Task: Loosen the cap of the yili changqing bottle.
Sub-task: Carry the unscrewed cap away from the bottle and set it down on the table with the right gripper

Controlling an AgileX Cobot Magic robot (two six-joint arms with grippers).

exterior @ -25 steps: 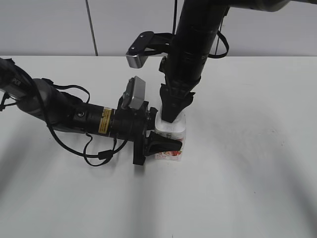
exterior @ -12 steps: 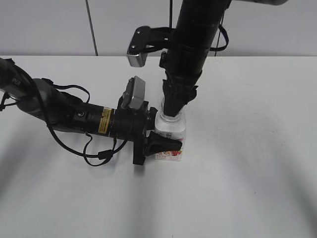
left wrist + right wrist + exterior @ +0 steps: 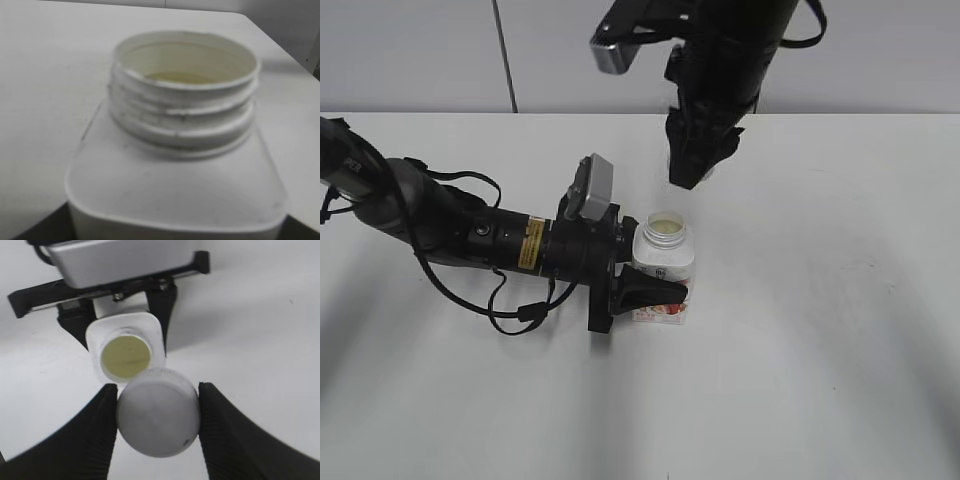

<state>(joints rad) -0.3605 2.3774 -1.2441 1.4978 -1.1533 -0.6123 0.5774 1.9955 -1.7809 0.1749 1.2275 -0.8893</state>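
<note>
The yili changqing bottle (image 3: 665,268) stands upright on the white table, its wide neck open and pale liquid showing inside. My left gripper (image 3: 642,282) is shut on the bottle's body from the side, one black finger (image 3: 655,292) across the red-pink label. The left wrist view shows the threaded neck (image 3: 185,95) and the white shoulders (image 3: 175,185) close up. My right gripper (image 3: 692,172) hangs just above the bottle. In the right wrist view it (image 3: 158,392) is shut on the white cap (image 3: 159,412), with the open bottle (image 3: 125,356) below. The cap is almost hidden in the exterior view.
The left arm (image 3: 470,235) lies low across the table from the left, with black cables (image 3: 520,312) looped beside it. Its silver wrist camera (image 3: 594,185) sits just left of the bottle. A grey wall (image 3: 440,50) runs behind the table.
My right gripper has risen straight off the bottle with the cap in it. The neck, covered a second ago, is now open. The left gripper and bottle have not moved.
</note>
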